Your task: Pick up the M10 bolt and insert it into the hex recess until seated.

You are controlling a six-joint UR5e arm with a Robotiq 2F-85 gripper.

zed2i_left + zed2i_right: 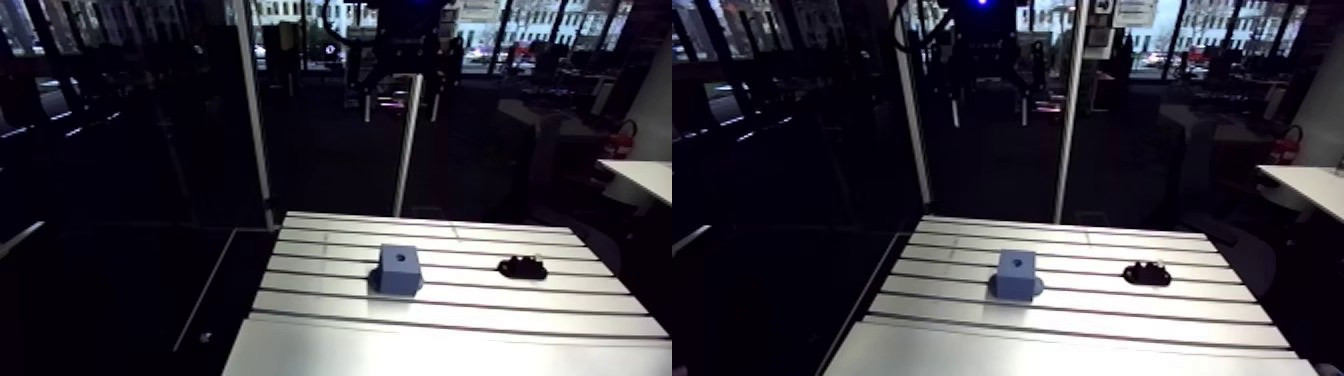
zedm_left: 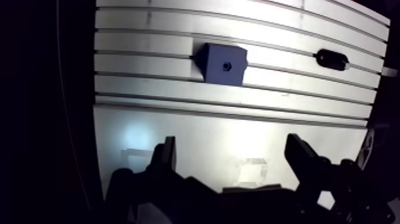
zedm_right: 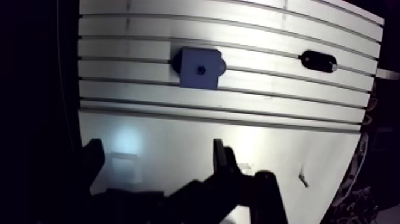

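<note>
1. Bolt (image 1: 523,267) is the small light piece at one end of the black holder, off to one side of the blue block (image 1: 398,268) and well apart from it. It's too small to tell head from thread, so I can't say which way it points.
2. Block sits on the slotted part of the bench, and the recess (image 2: 227,66) shows as a dark hole in its top face. Nothing in it as far as I can tell.
3. Claw (image 2: 232,149) hangs above the plain strip of the bench, fingers spread wide with nothing between them. In the wrist view the block and bolt are both well ahead of it, the bolt further off to the side.
4. My read: this is step 1, the reach for the bolt. No pick yet, no insert yet.
5. Next move calls for carrying the claw across and down over the bolt. The wrist would turn so the 2 fingers straddle it, then close.
6. Worth minding: the bolt in the holder has to go into that hole end-on, so the grasp should leave the entering end free.
</note>
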